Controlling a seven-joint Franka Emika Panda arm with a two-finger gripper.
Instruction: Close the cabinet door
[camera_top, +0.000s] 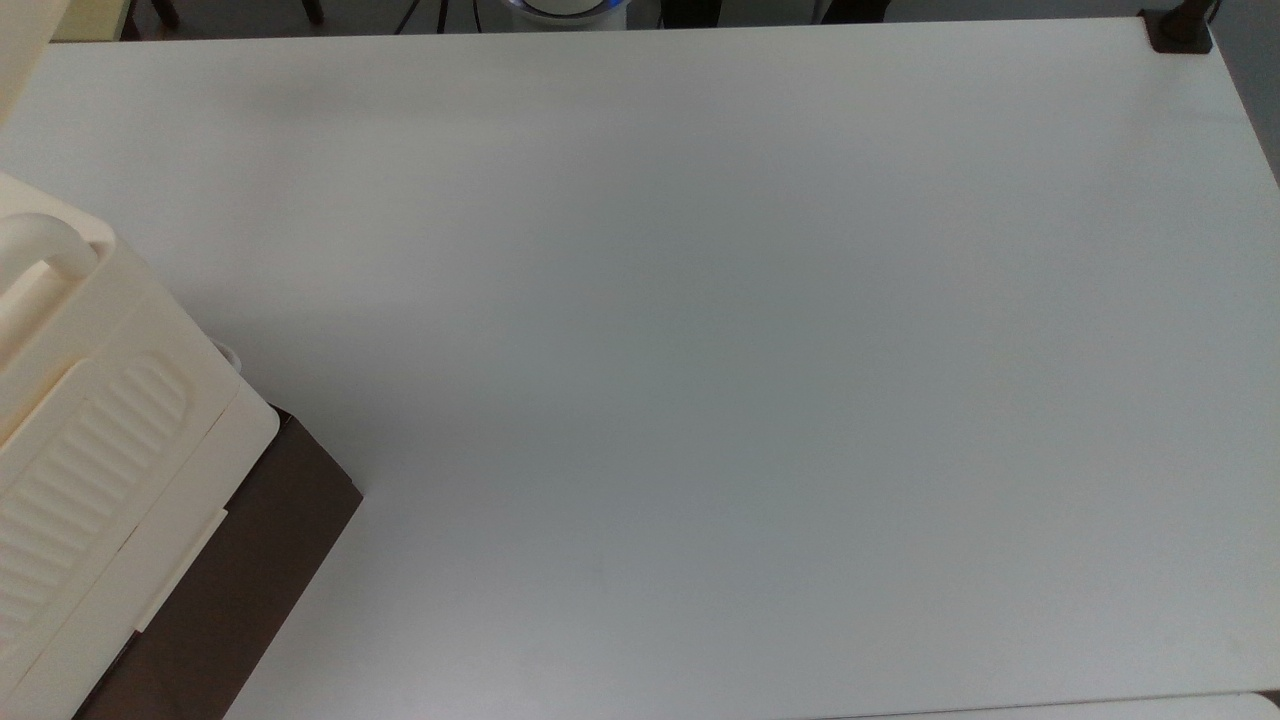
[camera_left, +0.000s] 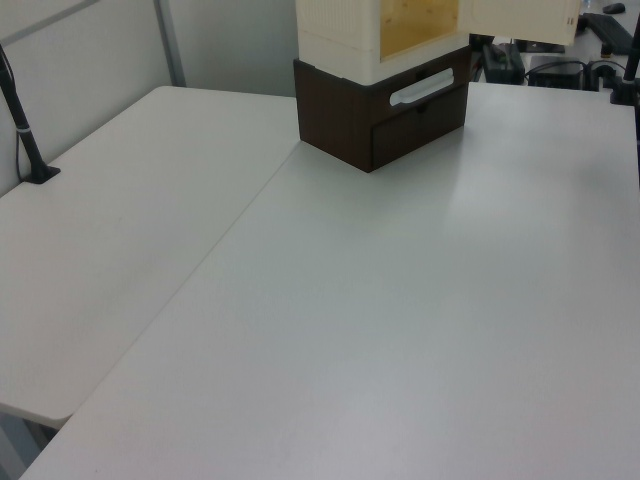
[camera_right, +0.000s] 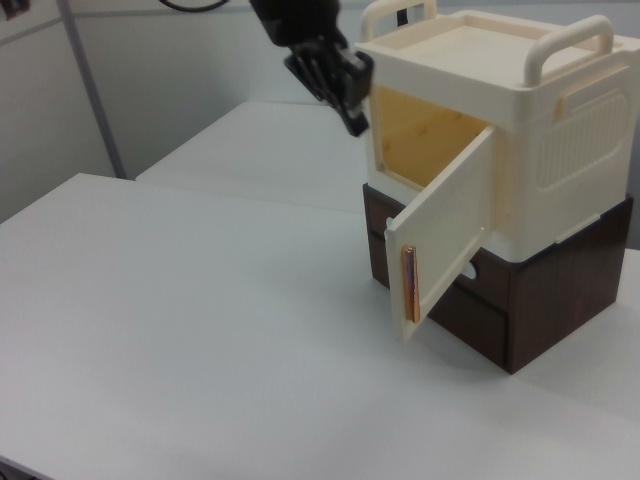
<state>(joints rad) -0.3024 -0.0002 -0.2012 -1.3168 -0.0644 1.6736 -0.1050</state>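
Observation:
The cabinet (camera_right: 560, 150) is a cream box with thick handles on a dark brown base (camera_right: 560, 290), at the right view's right. Its door (camera_right: 450, 230) hangs open, swung out toward the table, with an orange-brown strip (camera_right: 410, 285) on its free edge and a wood-coloured inside behind it. My black gripper (camera_right: 352, 120) hovers by the cabinet's upper front corner, above and behind the door, apart from it. In the top view the cabinet (camera_top: 90, 440) fills the lower left and the door (camera_top: 20, 40) juts in at the upper left corner. In the left view the cabinet (camera_left: 340, 25) stands at the far edge with the door (camera_left: 525, 18) to its right.
The white table (camera_top: 700, 350) spreads wide beside the cabinet. A black clamp (camera_top: 1175, 30) sits on its far right corner in the top view. A drawer with a white handle (camera_left: 420, 88) is in the brown base. A second table (camera_left: 120, 200) with a black post (camera_left: 30, 150) adjoins.

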